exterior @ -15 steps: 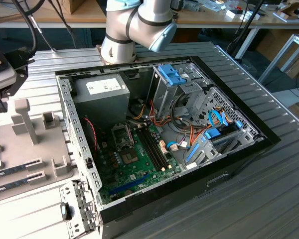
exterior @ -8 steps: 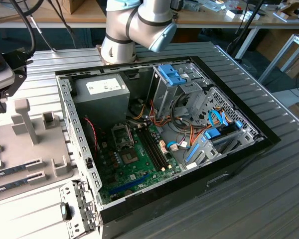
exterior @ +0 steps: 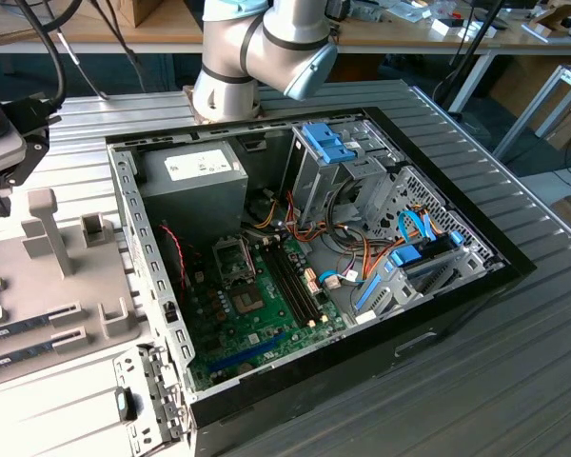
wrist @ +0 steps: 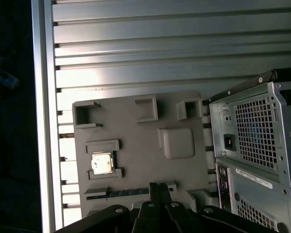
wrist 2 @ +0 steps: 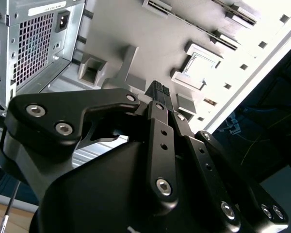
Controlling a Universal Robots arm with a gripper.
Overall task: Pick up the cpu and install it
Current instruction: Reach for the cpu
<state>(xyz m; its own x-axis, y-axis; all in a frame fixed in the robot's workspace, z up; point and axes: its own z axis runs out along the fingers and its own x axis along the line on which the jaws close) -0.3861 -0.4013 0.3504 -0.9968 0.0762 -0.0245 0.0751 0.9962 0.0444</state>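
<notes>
The black hand (wrist: 160,187) hangs above the grey fixture plate (wrist: 136,141) in the first wrist view, its fingers pressed narrow together and holding nothing. The cpu (wrist: 101,162), silver top up, lies flat in its walled nest on that plate, apart from the fingertips and not under them. The plate rests on the ribbed worktop (wrist: 136,48), just beside the open computer case (exterior: 138,248), on the exterior view's left of it. The pick-up looks not yet begun. To do it well, I judge the fingers should spread wider than the chip, centre squarely over it, descend straight and grip its edges lightly, keeping it level
</notes>
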